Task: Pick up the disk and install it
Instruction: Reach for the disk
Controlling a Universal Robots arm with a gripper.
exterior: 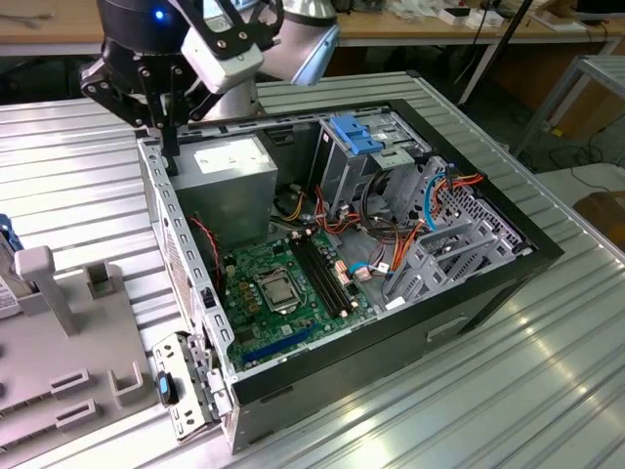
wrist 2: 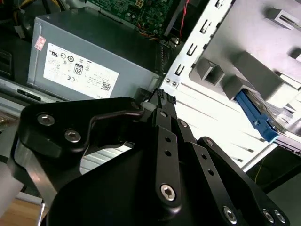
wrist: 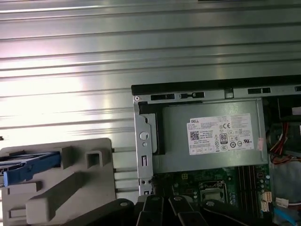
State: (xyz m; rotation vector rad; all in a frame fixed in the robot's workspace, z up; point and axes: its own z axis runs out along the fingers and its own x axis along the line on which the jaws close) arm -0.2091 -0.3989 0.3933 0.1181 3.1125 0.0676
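Resting in the grey fixture [exterior: 68, 342] at the exterior view's far left edge, mid-height, the disk [exterior: 5, 239] is cut off by the frame border, so little more than a blue end of it shows there. In the first wrist view its blue side rail [wrist: 30, 168] shows the long axis running square to the perforated end wall [wrist: 143, 150] of the computer case [exterior: 527, 244], one end facing that wall. Whether it lies flat or stands on edge cannot be told.

The gripper [exterior: 172, 166] hangs in the upper left of the exterior view, well apart from the disk. Its fingers point down, pressed together, with nothing between them. In the second wrist view the gripper's tips [wrist 2: 161, 96] are just beside the case's rim, at the corner by the power-supply box [exterior: 229, 171]. Whether they touch it cannot be told.

A strip of ribbed metal table [exterior: 78, 147] lies between the case wall and the fixture. The fixture's raised blocks [wrist: 96, 157] stand close to the rail's near end.
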